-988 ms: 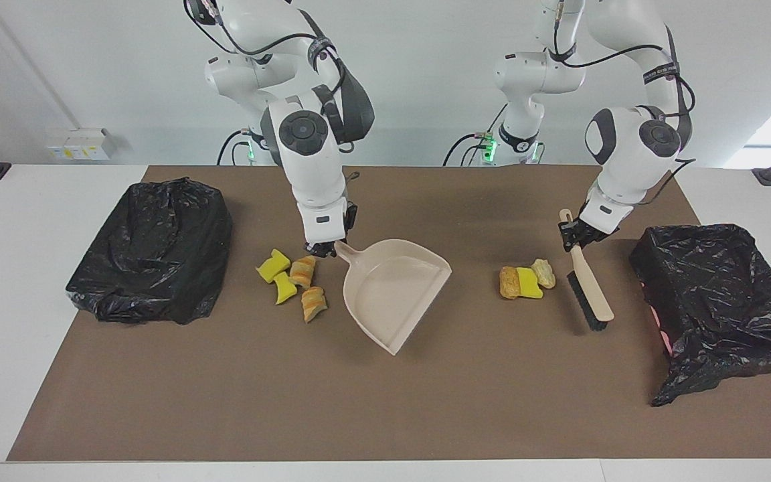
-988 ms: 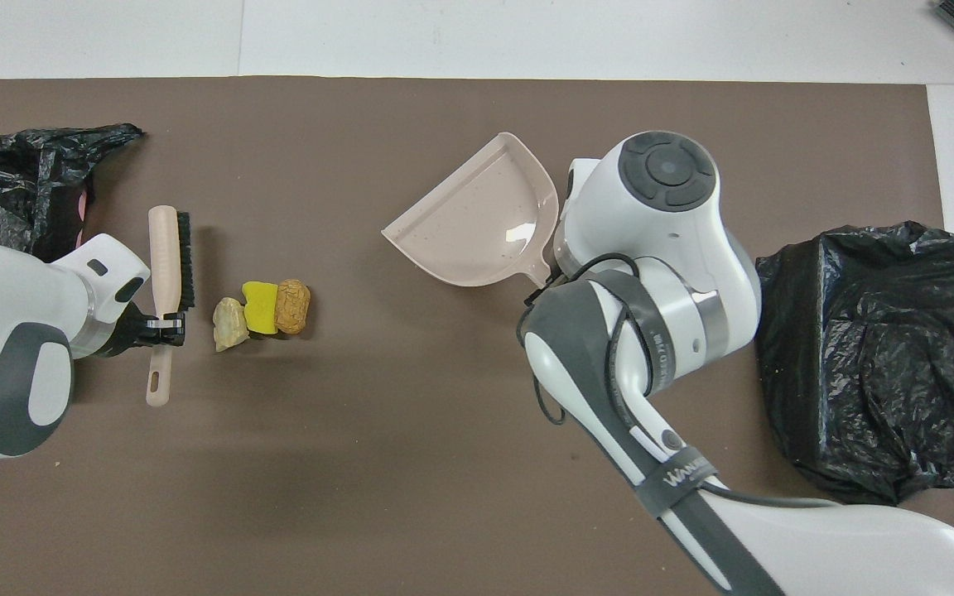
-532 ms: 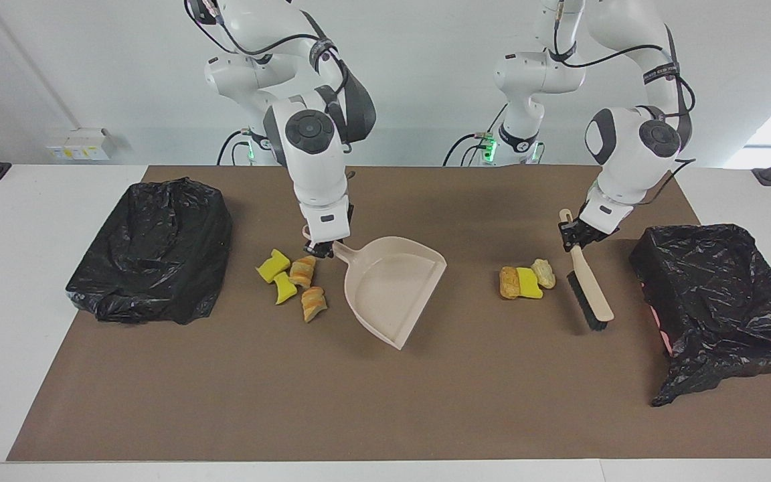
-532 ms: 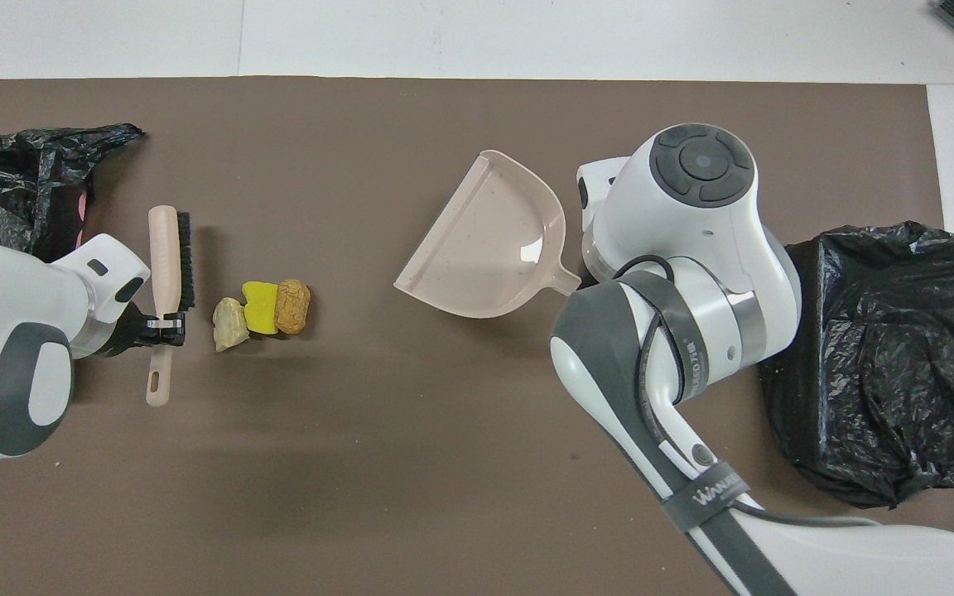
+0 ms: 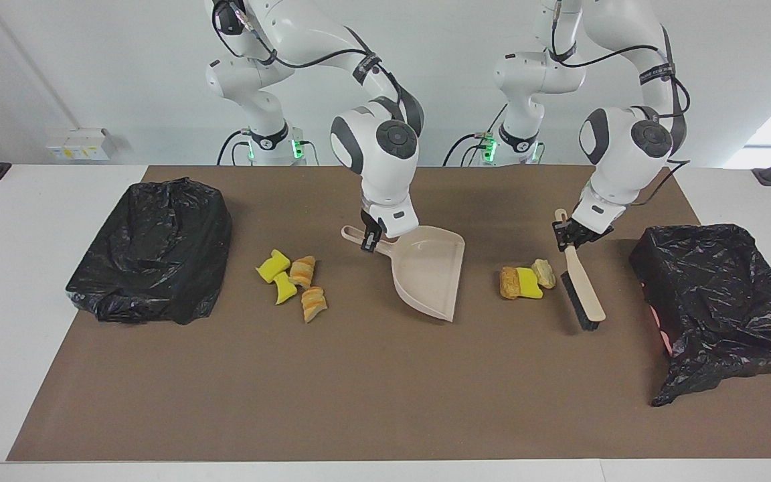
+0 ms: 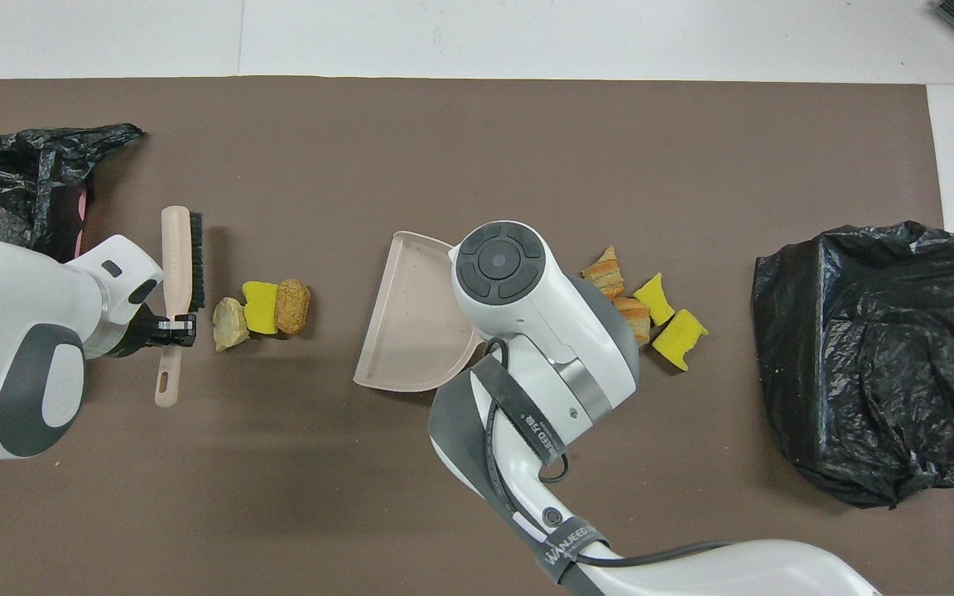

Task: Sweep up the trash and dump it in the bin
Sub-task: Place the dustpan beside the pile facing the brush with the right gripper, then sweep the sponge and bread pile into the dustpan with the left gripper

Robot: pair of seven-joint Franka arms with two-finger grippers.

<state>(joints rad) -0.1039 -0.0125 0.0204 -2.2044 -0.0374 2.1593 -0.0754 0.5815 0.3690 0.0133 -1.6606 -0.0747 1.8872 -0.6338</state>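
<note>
My right gripper (image 5: pixel 370 239) is shut on the handle of the beige dustpan (image 5: pixel 429 271), held low over the middle of the mat. The pan's open mouth faces the small trash pile (image 5: pixel 525 281) of yellow sponge and bread chunks. In the overhead view the right wrist hides that gripper above the dustpan (image 6: pixel 407 331). My left gripper (image 5: pixel 567 234) is shut on the handle of the beige brush (image 5: pixel 583 288), whose black bristles sit beside that pile, toward the left arm's end. A second trash pile (image 5: pixel 292 281) lies toward the right arm's end.
A bin lined with a black bag (image 5: pixel 151 248) stands at the right arm's end of the brown mat. Another black-bagged bin (image 5: pixel 713 294) stands at the left arm's end, close to the brush. White table borders the mat (image 5: pixel 372 402).
The right arm has carried the dustpan away from the second pile toward the left arm's end and turned its mouth to the pile by the brush. The brush shifted slightly.
</note>
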